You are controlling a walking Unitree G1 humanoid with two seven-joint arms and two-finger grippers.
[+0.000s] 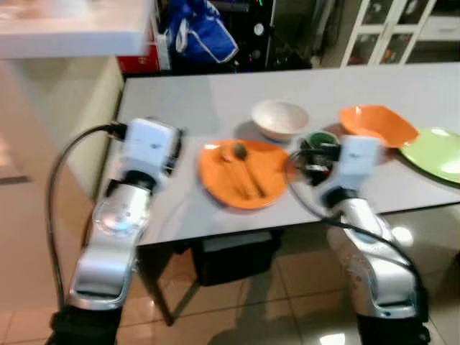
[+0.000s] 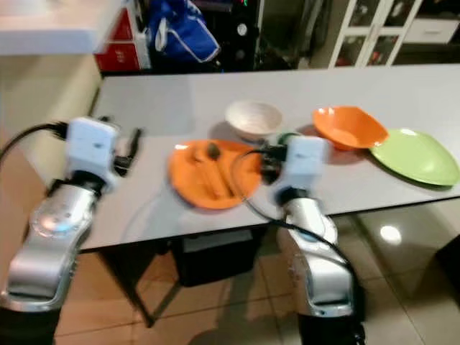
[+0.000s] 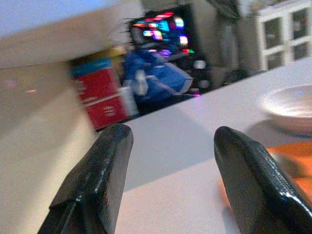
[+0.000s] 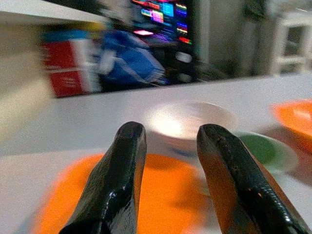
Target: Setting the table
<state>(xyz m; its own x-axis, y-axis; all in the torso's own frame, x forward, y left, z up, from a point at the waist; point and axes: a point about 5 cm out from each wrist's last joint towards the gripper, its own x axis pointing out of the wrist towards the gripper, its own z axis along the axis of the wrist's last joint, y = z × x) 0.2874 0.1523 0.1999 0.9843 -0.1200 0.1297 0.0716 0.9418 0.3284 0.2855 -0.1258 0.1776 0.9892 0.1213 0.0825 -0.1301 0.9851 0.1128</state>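
While both arms reach over the near edge of the grey desk [image 1: 180, 93], the left tool [image 3: 168, 161] hangs above bare desk surface, its two black fingers [image 3: 97, 180] spread apart with nothing between them. The orange plate [image 1: 244, 175] lies just to the right of that tool, close to the near edge. On the plate rest what look like metal utensils [image 1: 244, 172], a spoon among them; blur prevents telling what else.

Right tool [image 4: 168, 161]: fingers [image 4: 117, 180] parted, nothing held, poised over the right side of the orange plate. Beyond its tips sits the white bowl [image 4: 187, 119], which stands just behind the plate. A small green dish [image 4: 265, 151] sits just right of the white bowl, close beside the right tool. Farther right on the desk: an orange bowl [image 1: 377, 126], then a light green plate [image 1: 435, 152] touching or slightly overlapping it at the rim; cannot tell which.

Behind the desk, on the floor: a blue bag [image 1: 201, 32] and a red box [image 3: 100, 95]. White cabinets with glass doors [image 1: 392, 29] stand at the back right. A pale counter [image 1: 72, 29] is at the left.

Writing: printing on the red box is blurred; nothing legible.
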